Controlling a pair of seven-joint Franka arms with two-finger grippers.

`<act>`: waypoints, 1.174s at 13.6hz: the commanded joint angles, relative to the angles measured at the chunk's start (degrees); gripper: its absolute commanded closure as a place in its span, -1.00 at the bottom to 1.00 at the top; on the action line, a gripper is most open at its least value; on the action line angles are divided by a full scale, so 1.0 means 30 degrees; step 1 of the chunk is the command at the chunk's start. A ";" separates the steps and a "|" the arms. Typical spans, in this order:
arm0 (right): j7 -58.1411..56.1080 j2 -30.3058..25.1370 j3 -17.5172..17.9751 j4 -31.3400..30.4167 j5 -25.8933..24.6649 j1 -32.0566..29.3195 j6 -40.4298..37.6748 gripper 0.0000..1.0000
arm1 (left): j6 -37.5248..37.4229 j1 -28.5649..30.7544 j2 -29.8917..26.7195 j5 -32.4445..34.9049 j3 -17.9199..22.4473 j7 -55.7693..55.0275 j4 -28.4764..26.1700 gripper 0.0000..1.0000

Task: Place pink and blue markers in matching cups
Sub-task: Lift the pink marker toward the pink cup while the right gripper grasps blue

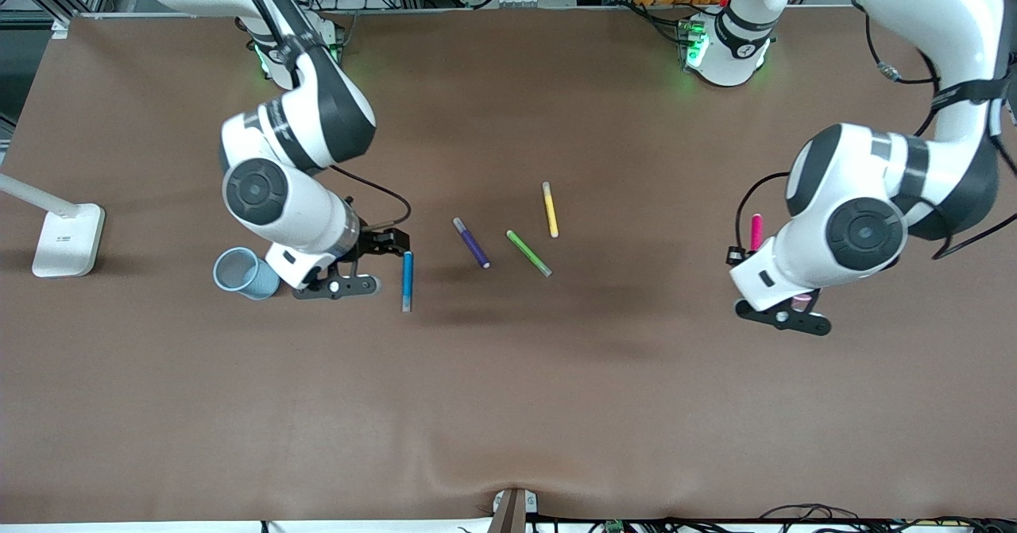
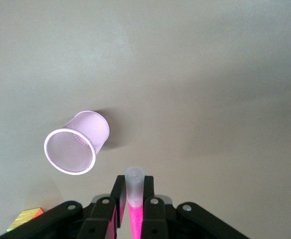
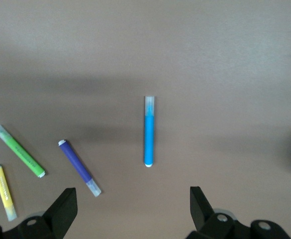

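Observation:
My left gripper (image 2: 134, 199) is shut on the pink marker (image 2: 135, 185), whose pale end sticks out past the fingertips. It holds the marker in the air beside the light pink mesh cup (image 2: 78, 142), not over its mouth. In the front view this gripper (image 1: 745, 253) holds the marker (image 1: 755, 233) at the left arm's end of the table, and the arm hides nearly all of the pink cup (image 1: 802, 302). My right gripper (image 3: 133, 209) is open and empty above the table, close to the blue marker (image 3: 149, 132). That marker (image 1: 407, 280) lies flat beside the gripper (image 1: 387, 244). The light blue cup (image 1: 245, 272) stands upright beside the right wrist.
A purple pen (image 1: 471, 242), a green pen (image 1: 528, 252) and a yellow pen (image 1: 550, 209) lie mid-table. They also show in the right wrist view: the purple pen (image 3: 79, 167), the green pen (image 3: 19, 151) and the yellow pen (image 3: 3, 191). A white lamp base (image 1: 67, 239) stands at the right arm's end.

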 commanded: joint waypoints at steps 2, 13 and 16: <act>-0.0032 0.2039 -0.0118 0.0902 -0.0107 0.0448 0.1738 -1.00 | -0.0232 0.0272 -0.1548 0.0015 -0.0223 0.0580 -0.0606 1.00; -0.3696 0.6437 -0.0176 0.2604 -0.0664 -0.0049 0.3205 -1.00 | -0.0497 0.3232 -0.3806 -0.1157 -0.0253 0.2925 -0.1924 1.00; -0.3697 0.6644 -0.0176 0.2050 -0.0841 -0.0020 0.4197 -1.00 | 0.0673 0.4082 -0.3864 -0.0952 -0.0253 0.3130 -0.2011 1.00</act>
